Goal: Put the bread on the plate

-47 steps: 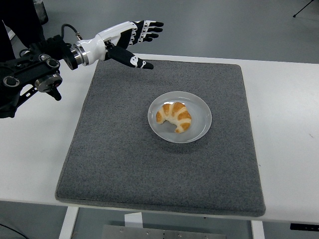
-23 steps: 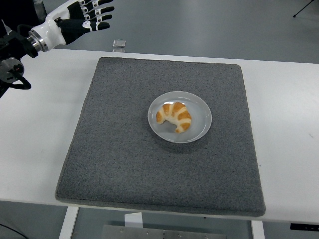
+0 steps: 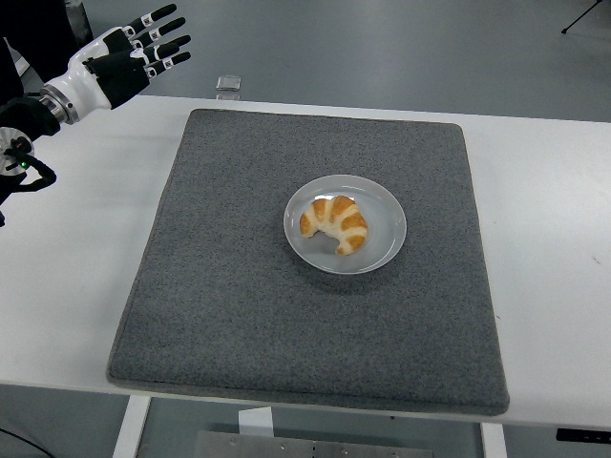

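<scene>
The croissant point(image 3: 334, 224) lay on the grey plate point(image 3: 386, 240), left of its centre, so the placing looked done. The left hand point(image 3: 134, 52) hovered far up-left of the plate, fingers spread and empty. Little could go wrong unless that arm swept across and knocked the plate.

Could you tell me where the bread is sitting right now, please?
In the head view, the croissant lies on the white plate, left of the plate's middle; the plate rests on the grey mat, slightly right of its centre.

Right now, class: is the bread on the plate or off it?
On it: the bread lies inside the plate rim; the left hand is far off.
</scene>
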